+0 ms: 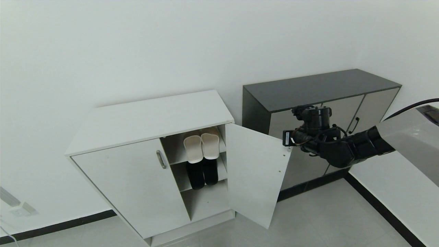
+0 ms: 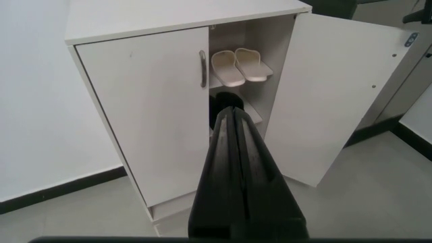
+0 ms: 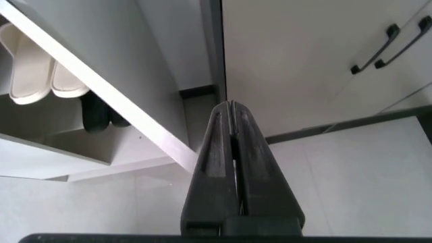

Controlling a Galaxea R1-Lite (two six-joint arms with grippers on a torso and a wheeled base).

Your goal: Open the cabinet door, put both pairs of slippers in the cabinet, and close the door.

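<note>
White slippers (image 1: pixel 202 147) and black slippers (image 1: pixel 203 175) sit shelved, so only closing appears left. The open door (image 1: pixel 255 171) stands just before the right hand (image 3: pixel 231 111), fingers together; next, likely a push shut.

White cabinet (image 1: pixel 147 116) — right door (image 1: pixel 255 175) swung open; cream slippers (image 1: pixel 193 149) lie on the upper shelf, black slippers (image 1: pixel 196 176) just beneath.

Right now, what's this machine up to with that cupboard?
Both pairs are already inside the white cabinet: the white slippers on the upper shelf, the black slippers on the one below. Its door stands open, and the right gripper, shut, sits by the door's outer edge. Closing it is what's left.
</note>
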